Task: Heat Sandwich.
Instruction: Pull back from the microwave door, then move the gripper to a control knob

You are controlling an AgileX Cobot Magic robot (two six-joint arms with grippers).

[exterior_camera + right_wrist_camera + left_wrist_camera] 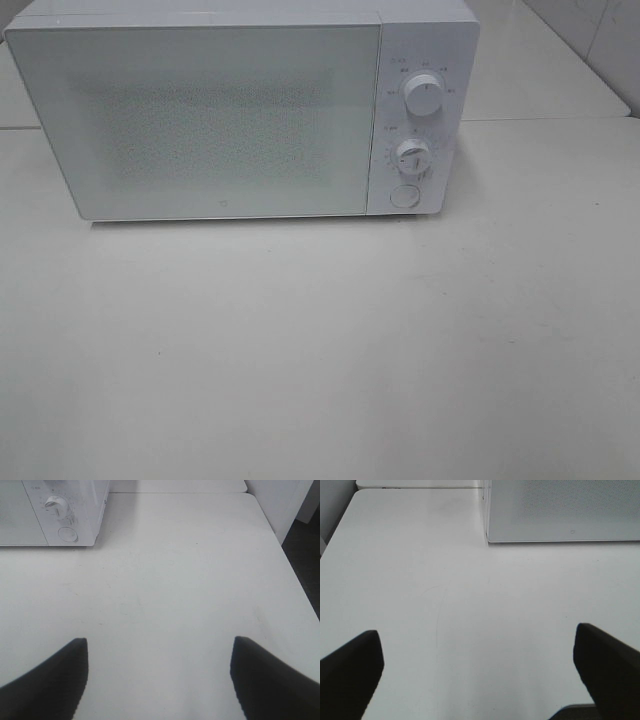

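White microwave [200,120] with door shut, 2 knobs [425,97] and 1 button [404,195] on its right side, white table [320,350] under it, left gripper [477,635] wide open, right gripper [160,641] wide open

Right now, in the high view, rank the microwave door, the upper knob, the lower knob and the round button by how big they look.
1. Microwave door, by far.
2. Upper knob.
3. Lower knob and round button: too alike to rank.
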